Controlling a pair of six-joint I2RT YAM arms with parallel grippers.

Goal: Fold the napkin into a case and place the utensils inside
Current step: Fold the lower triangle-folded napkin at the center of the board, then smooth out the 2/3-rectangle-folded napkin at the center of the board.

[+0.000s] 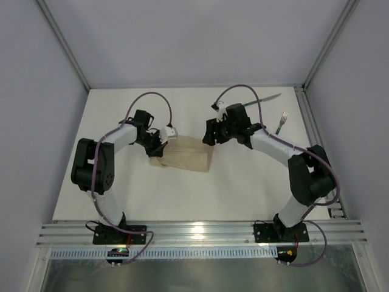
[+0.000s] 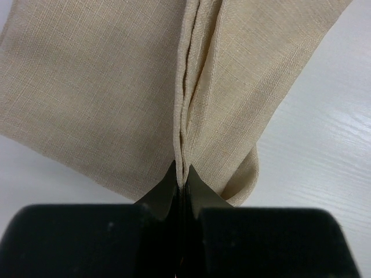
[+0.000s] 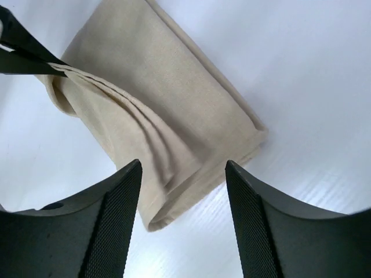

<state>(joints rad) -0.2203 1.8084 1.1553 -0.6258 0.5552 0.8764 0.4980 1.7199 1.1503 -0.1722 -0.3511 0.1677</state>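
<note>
White table [image 1: 200,194] carries folded napkin [image 1: 188,158], long axis left-right, left jaws pinching its left end, right jaws spread over the right.

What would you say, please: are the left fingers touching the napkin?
Touching. The left wrist view shows the left fingers shut on a raised fold of the napkin, cloth pinched between their tips.

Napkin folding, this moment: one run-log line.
napkin: folded | left jaws: shut on its pleated edge | right jaws: open over opposite end, nothing held | knife, fork: not yet inside, lying far right
</note>
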